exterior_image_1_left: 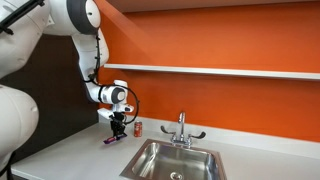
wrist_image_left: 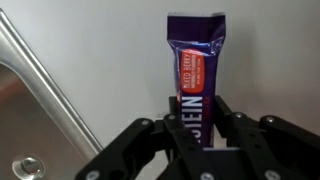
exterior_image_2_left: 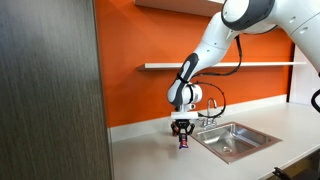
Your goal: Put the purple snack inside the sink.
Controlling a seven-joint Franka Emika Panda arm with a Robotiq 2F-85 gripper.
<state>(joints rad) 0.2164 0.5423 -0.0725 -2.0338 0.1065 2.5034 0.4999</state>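
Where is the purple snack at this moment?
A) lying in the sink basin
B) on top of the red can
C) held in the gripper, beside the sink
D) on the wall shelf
C: the wrist view shows the purple snack clamped in the gripper, and in an exterior view it is over the counter, outside the sink.

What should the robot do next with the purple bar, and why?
Probably lift straight up a little. The fingers press both sides of the purple snack, so it looks gripped, yet it hangs low over the counter, and the sink lies off to one side, so it needs clearance first.
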